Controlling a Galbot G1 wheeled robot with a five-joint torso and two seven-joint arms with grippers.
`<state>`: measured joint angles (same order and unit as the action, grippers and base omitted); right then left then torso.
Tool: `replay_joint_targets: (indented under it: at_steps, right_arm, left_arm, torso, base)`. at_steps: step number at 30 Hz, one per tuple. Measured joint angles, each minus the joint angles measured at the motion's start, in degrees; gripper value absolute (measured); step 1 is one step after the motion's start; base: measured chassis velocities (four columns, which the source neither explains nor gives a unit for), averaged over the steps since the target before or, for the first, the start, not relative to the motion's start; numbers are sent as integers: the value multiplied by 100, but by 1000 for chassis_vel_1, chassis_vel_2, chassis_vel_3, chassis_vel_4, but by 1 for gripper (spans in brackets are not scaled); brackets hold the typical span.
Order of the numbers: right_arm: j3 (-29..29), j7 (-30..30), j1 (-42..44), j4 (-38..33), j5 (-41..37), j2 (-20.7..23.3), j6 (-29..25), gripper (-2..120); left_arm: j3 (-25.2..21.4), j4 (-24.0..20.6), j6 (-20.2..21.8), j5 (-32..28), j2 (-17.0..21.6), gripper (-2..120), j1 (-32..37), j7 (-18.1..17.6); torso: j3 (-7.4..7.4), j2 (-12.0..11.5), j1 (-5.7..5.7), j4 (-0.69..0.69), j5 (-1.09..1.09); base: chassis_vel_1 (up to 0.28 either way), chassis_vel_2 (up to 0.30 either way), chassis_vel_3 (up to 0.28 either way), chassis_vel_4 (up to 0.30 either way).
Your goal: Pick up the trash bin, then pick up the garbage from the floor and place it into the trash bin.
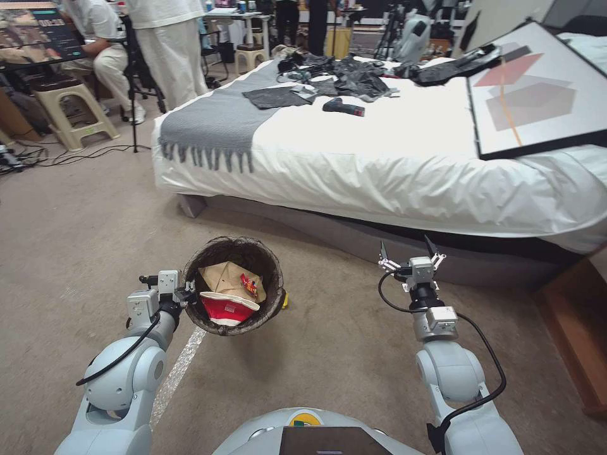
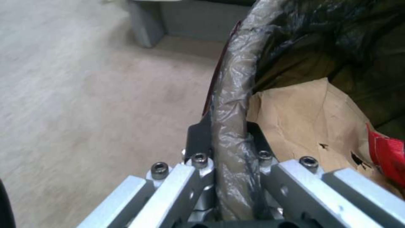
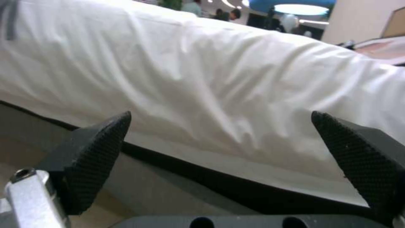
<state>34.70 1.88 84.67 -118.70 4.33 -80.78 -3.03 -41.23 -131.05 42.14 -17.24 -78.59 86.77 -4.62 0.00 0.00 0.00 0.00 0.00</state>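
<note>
My left gripper [image 1: 188,293] is shut on the left rim of the trash bin [image 1: 265,251], a round bin lined with a dark bag, held above the carpet in front of the bed. In the left wrist view the bag-wrapped rim [image 2: 231,95] runs between the fingers [image 2: 198,136]. Garbage lies inside: a tan paper scrap [image 1: 224,276], a red-and-white crushed cup [image 1: 227,306] and a small red wrapper [image 1: 249,285]. The tan paper [image 2: 303,117] also shows close up. My right gripper [image 1: 410,251] is open and holds nothing, raised before the bed's side.
A bed with a white cover [image 1: 379,164] stands ahead, with a grey throw [image 1: 218,123], black clothes [image 1: 344,79] and a framed picture [image 1: 537,88] on it. A wooden piece [image 1: 578,341] lies at the right. Stools, cables and people are at the back left. Bare carpet [image 1: 69,234] spreads left.
</note>
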Motion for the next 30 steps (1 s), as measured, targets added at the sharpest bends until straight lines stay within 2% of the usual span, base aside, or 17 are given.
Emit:
replay_joint_targets:
  at_steps: [17,30]
  right_arm:
    - [-17,29,8,105,-45,17,-5,100]
    - [-18,40,15,137,-95,41,-2,100]
  left_arm:
    - [52,-6,0,-6,26,3,11,36]
    - [32,26,0,18,19,3,-4,62]
  torso:
    - [0,0,0,1,0]
    - [0,0,0,0,0]
  base:
    - [101,95,102,93]
    - [7,9,5,7]
